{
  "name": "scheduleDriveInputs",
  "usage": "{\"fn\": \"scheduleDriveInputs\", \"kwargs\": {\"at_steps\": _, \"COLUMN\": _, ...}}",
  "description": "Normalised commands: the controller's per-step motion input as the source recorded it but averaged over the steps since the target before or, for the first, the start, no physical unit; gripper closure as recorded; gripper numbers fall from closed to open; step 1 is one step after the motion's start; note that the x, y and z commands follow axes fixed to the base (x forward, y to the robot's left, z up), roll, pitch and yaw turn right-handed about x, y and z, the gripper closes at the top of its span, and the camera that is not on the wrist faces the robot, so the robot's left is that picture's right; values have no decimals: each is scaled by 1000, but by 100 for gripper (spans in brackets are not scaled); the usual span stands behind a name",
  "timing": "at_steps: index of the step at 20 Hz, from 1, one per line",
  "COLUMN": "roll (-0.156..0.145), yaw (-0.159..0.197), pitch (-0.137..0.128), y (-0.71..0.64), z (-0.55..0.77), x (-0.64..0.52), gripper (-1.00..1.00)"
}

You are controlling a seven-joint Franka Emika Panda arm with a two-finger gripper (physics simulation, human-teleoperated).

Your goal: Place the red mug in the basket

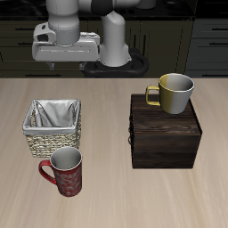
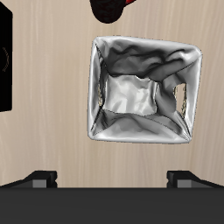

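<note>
The red mug (image 1: 64, 174) stands upright on the table near the front edge, just in front of the basket (image 1: 52, 127), its handle toward the table's side. The basket is tan wicker with a grey-white lining and holds nothing. My gripper (image 1: 67, 59) hangs high above the table's back part, behind the basket and well away from the mug. In the wrist view the basket's lining (image 2: 144, 90) shows from above, with part of the red mug (image 2: 114, 7) beyond it. My fingertips (image 2: 39, 179) stand wide apart with nothing between them.
A dark brown wooden box (image 1: 165, 131) stands beside the basket, with a grey mug with a yellow handle (image 1: 174, 92) on top of it. An edge of the box (image 2: 4, 61) shows in the wrist view.
</note>
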Motion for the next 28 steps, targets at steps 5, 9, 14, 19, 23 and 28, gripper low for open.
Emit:
{"fn": "scheduleDriveInputs", "kwargs": {"at_steps": 5, "roll": -14, "yaw": 9, "pitch": -2, "y": -106, "z": 94, "x": 391, "gripper": -100}}
{"fn": "scheduleDriveInputs", "kwargs": {"at_steps": 9, "roll": -15, "yaw": -30, "pitch": -16, "y": -102, "z": 168, "x": 479, "gripper": -100}}
{"fn": "scheduleDriveInputs", "kwargs": {"at_steps": 14, "roll": -17, "yaw": -22, "pitch": 36, "y": -56, "z": 14, "x": 421, "gripper": -100}}
{"fn": "scheduleDriveInputs", "kwargs": {"at_steps": 19, "roll": 16, "yaw": 8, "pitch": 26, "y": 1, "z": 3, "x": 473, "gripper": -100}}
{"fn": "scheduleDriveInputs", "kwargs": {"at_steps": 23, "roll": -17, "yaw": 17, "pitch": -21, "y": 18, "z": -13, "x": 433, "gripper": -100}}
{"fn": "scheduleDriveInputs", "kwargs": {"at_steps": 28, "roll": -9, "yaw": -23, "pitch": 25, "y": -66, "z": -41, "x": 386, "gripper": -100}}
